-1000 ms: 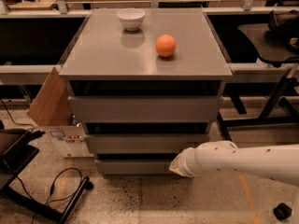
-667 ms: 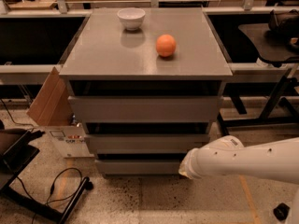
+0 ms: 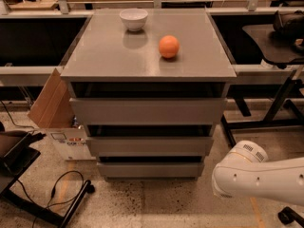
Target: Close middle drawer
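Observation:
The grey cabinet [image 3: 95,65] has three handle-less drawer fronts stacked one above another. The middle drawer [image 3: 149,145] shows as a plain flat grey panel with a dark gap above it. Its tray does not show, and its front lies about in line with the other two. My white arm [image 3: 259,177] comes in from the lower right, and its rounded end is on the floor side, right of the bottom drawer [image 3: 149,169] and clear of the cabinet. My gripper is out of view.
A white bowl [image 3: 133,19] and an orange [image 3: 168,46] sit on the cabinet top. A cardboard box [image 3: 54,110] leans at the cabinet's left. Black cables [image 3: 57,194] and a black stand lie on the floor at lower left. A dark table frame [image 3: 280,103] stands to the right.
My arm has pulled back to the right, away from the front of the lower drawers. The drawer fronts look unchanged.

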Robot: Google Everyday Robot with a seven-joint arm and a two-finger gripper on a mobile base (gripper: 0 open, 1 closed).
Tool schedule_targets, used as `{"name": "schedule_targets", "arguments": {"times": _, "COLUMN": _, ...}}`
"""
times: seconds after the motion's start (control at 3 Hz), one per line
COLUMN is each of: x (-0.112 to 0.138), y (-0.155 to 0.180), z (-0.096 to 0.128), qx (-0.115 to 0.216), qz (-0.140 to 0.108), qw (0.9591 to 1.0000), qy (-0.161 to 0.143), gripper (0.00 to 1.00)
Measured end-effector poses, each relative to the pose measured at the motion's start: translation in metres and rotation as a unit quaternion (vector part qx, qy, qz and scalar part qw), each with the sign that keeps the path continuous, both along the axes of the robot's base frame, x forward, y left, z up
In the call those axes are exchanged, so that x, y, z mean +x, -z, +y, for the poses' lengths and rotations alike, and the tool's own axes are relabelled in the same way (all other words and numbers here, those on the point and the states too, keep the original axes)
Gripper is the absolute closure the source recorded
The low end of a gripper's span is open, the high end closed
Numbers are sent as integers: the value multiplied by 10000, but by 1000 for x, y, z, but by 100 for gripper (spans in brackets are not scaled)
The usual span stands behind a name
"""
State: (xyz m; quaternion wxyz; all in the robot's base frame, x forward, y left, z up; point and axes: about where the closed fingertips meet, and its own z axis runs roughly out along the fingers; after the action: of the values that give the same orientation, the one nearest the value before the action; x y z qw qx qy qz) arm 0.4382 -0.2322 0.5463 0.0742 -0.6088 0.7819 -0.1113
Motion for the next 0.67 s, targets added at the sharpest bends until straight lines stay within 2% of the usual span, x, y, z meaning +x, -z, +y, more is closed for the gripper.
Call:
{"name": "schedule_targets", "arguments": {"times": 0.33, "x": 14, "y": 5, "z": -4, "qx": 14, "qz": -16, "qw": 9999, "qy": 163, "gripper": 100}}
{"name": "schedule_targets", "arguments": {"times": 0.67, "x": 30, "y": 16, "z": -52, "qx": -24, "qz": 45, "qw": 9949, "qy": 1005, "gripper": 100}}
